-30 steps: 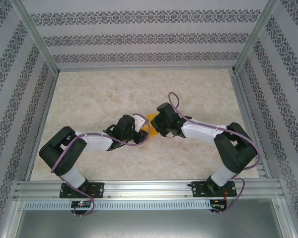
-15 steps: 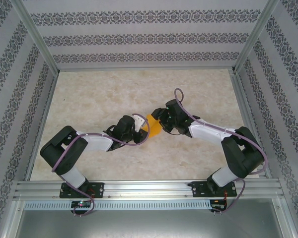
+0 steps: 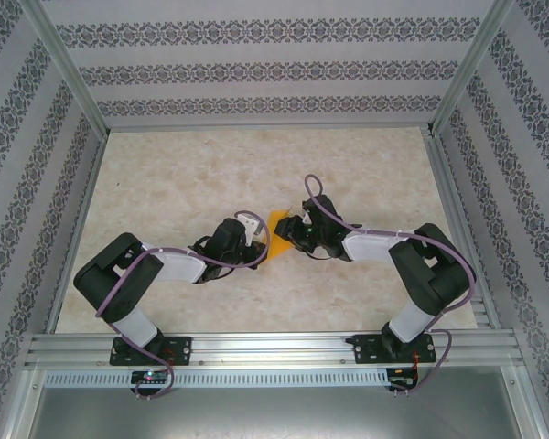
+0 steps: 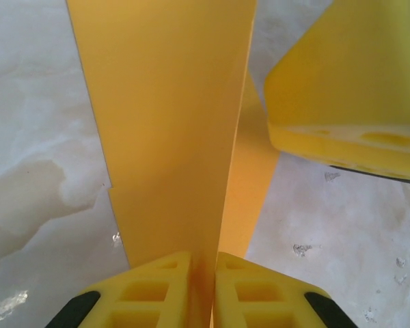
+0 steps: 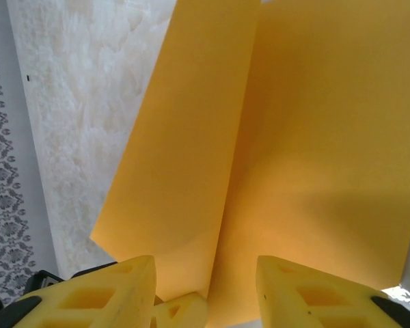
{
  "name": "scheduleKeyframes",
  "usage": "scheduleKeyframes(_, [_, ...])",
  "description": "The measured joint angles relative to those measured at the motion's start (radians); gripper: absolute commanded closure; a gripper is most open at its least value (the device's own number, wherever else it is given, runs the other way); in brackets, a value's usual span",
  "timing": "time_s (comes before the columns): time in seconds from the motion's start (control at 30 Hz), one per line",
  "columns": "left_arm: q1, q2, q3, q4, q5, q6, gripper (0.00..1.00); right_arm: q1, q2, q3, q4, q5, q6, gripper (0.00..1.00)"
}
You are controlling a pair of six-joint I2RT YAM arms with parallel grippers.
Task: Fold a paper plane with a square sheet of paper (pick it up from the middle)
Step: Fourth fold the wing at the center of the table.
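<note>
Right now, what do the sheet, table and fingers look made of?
The sheet looks like thin matte paper, holding a sharp crease. The table: smooth veined stone or a laminate imitating it. The fingers: yellow moulded plastic, probably, with cast pockets.

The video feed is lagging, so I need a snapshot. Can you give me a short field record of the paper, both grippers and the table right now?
paper: orange sheet, folded along a lengthwise crease, standing between the two grippers near the middle of the table
left gripper: nearly shut, fingers closing on the paper
right gripper: jaws apart, paper in the gap, no pinch visible
table: pale marbled top
stage: partly folded, no finished dart shape visible
</note>
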Motion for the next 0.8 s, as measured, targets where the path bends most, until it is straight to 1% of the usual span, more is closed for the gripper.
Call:
scheduleKeyframes(0.23, [0.003,0.000,0.001,0.000,0.024,-0.032,0.87,-0.001,0.020,0.000,0.012,-0.011,-0.083,0.60])
scheduleKeyframes(0.5, [0.029,0.028,0.029,0.007,0.118,-0.058,0.90,-0.010,0.022,-0.024,0.074,-0.036,-0.173,0.54])
scheduleKeyframes(0.8, [0.045,0.077,0.041,0.024,0.192,-0.083,0.90,-0.035,0.023,-0.042,0.087,-0.058,-0.228,0.49])
